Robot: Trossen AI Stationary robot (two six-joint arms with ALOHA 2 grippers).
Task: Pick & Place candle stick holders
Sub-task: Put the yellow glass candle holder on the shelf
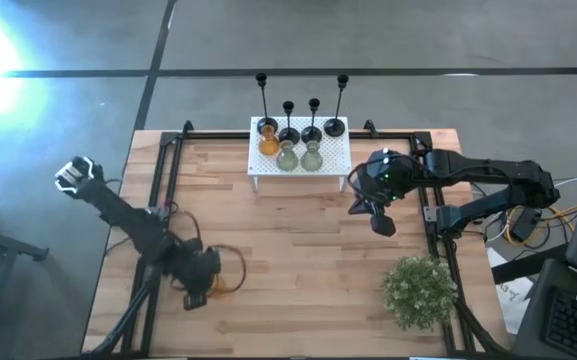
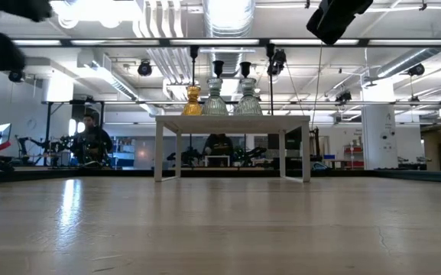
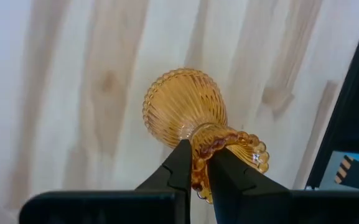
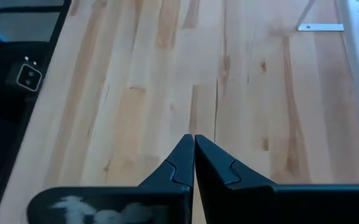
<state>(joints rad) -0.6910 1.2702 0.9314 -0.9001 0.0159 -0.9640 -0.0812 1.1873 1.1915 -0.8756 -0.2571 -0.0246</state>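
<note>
In the lower left of the high view, the left hand (image 1: pixel 208 285) sits low over the wooden counter (image 1: pixel 298 270), and its fingers (image 3: pixel 182 163) are clenched on the beaded rim of an amber glass candle holder (image 3: pixel 188 115), which is held tipped on its side above the wood with its ribbed round body pointing away from the hand. From above, that holder shows only as a small orange patch beside the hand, so how it is held is read from the left wrist view. At the top centre of the high view stands a white perforated rack (image 1: pixel 300 158) at the far edge of the counter. On it are a second amber holder (image 1: pixel 268 144) at the left, two pale green glass holders (image 1: pixel 287 157) (image 1: pixel 311 156) side by side to its right, and four black stemmed holders (image 1: pixel 288 128) in a row behind them; the two outer black ones are taller. In the low view the amber holder (image 2: pixel 192 100) and both green ones (image 2: pixel 215 99) stand upright on the rack's top. The right hand (image 1: pixel 376 212) hangs above bare wood at centre right, just right of the rack's near corner, with its fingers (image 4: pixel 182 158) pressed together and grasping nothing. A bushy green plant (image 1: pixel 420 290) sits in the lower right.
</note>
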